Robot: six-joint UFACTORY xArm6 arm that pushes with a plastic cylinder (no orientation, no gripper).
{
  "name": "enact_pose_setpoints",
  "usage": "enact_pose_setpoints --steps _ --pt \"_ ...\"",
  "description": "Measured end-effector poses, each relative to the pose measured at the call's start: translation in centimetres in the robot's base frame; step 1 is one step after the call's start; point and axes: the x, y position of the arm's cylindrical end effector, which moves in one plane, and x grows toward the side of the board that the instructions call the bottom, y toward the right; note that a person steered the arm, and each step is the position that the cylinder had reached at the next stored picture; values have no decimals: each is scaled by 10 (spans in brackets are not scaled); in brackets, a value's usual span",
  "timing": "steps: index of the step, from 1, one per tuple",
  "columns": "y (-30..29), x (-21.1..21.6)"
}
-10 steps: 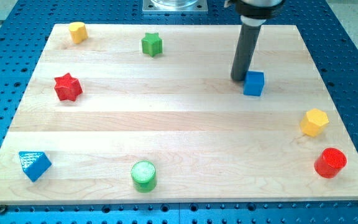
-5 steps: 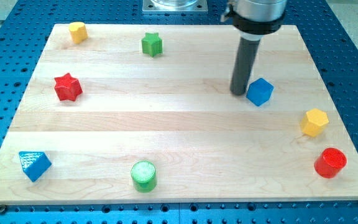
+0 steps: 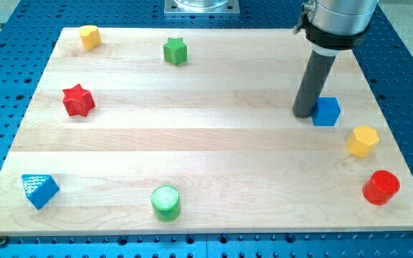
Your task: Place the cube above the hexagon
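The blue cube [image 3: 327, 112] sits on the wooden board at the view's right. The yellow hexagon [image 3: 363, 140] lies just below and to the right of it, a small gap apart. My tip [image 3: 305, 113] rests against the cube's left side. The dark rod rises from there toward the view's top right.
A red cylinder [image 3: 381, 188] lies below the hexagon near the board's right edge. A green cylinder [image 3: 166, 202], a blue triangle [image 3: 39, 190], a red star [image 3: 78, 100], a green star [image 3: 175, 51] and a small yellow block [image 3: 89, 36] lie elsewhere on the board [image 3: 206, 150].
My tip has moved to the view's right and slightly down, pushing the blue cube with it. The cube now lies close above-left of the yellow hexagon. Other blocks have not moved.
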Motion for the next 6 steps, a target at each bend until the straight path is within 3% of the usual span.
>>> enact_pose_setpoints --steps 3,6 --pt "38 19" --pt "19 45"
